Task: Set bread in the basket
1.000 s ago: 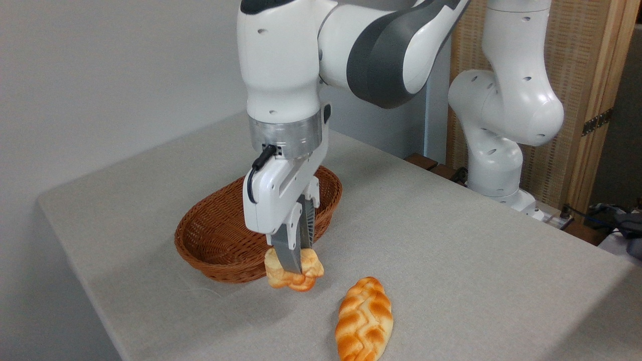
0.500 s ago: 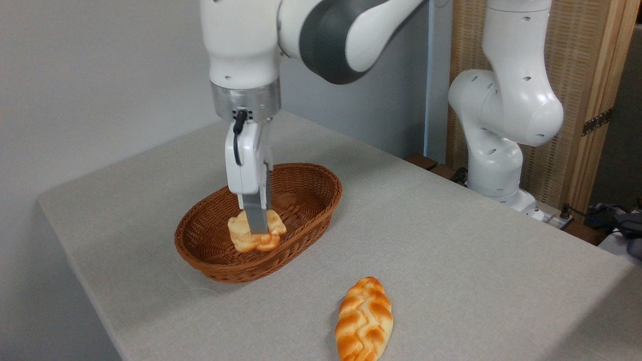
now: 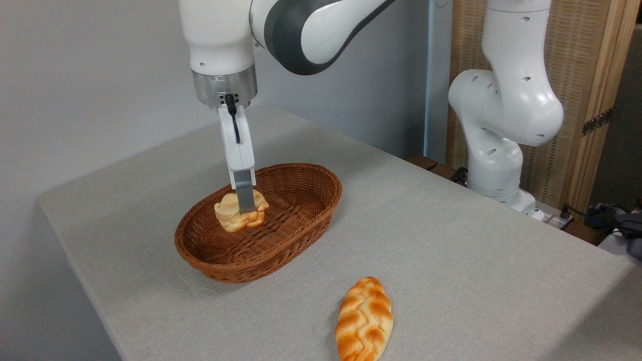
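One bun [image 3: 231, 214] is gripped by the end effector [image 3: 245, 204] above the wicker basket [image 3: 296, 228]'s far-left interior; it should be lowered until supported, then released gently.

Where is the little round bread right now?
The bread is left of centre, held by the gripper over the inside of the basket, far from the braided loaf.

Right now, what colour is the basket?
Brown woven wicker basket, seen in the camera view.
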Controlling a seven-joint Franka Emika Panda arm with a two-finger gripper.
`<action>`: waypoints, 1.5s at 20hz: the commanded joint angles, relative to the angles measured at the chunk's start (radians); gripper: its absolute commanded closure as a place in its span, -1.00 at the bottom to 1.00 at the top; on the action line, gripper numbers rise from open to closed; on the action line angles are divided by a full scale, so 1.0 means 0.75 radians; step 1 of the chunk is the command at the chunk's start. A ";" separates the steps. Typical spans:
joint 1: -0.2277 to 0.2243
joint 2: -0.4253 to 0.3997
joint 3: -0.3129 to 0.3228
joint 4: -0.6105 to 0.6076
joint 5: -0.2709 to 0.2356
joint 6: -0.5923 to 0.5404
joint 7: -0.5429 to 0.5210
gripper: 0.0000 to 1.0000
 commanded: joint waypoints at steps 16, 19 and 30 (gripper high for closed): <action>0.003 0.025 -0.071 0.021 0.006 -0.008 -0.620 -1.00; 0.005 0.025 -0.067 0.021 0.006 -0.008 -0.620 -1.00; 0.019 0.012 0.021 0.042 0.084 0.002 -0.616 -1.00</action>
